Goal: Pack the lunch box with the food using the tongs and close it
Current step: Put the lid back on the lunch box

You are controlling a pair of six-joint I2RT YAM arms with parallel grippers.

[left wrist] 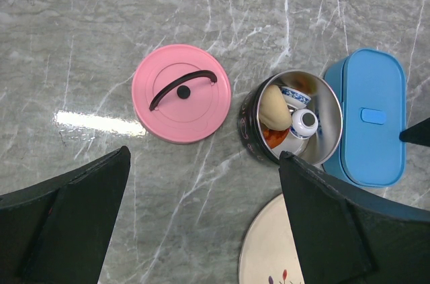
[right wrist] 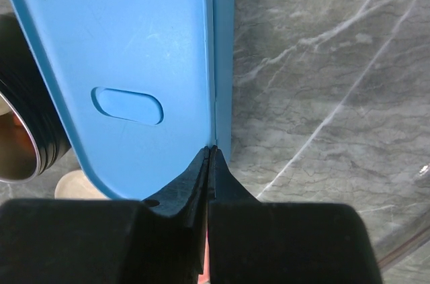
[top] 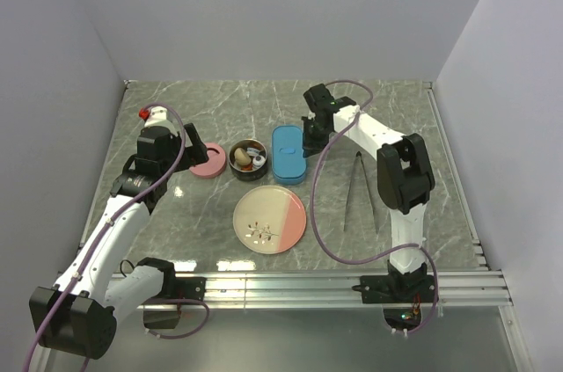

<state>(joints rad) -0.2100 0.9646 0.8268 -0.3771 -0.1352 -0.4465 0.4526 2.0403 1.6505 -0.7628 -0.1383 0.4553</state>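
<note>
Left gripper: jaws wide apart, above the round pink lid. Right gripper: fingers pressed together, tips at the edge of the blue oblong plastic lunch box. Slim silver metal tongs lie apart.

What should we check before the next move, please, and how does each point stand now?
1. The blue lunch box opened: not ok, it is closed.
2. The tongs held: not ok, lying untouched on the table.
3. The food reachable: ok, the round tin is uncovered, with the pink lid beside it.
4. The right gripper empty: ok, shut, tips at the box's edge.
5. The left gripper ready: ok, open, holding nothing.
6. Right fingertips touching the box: cannot tell.
</note>
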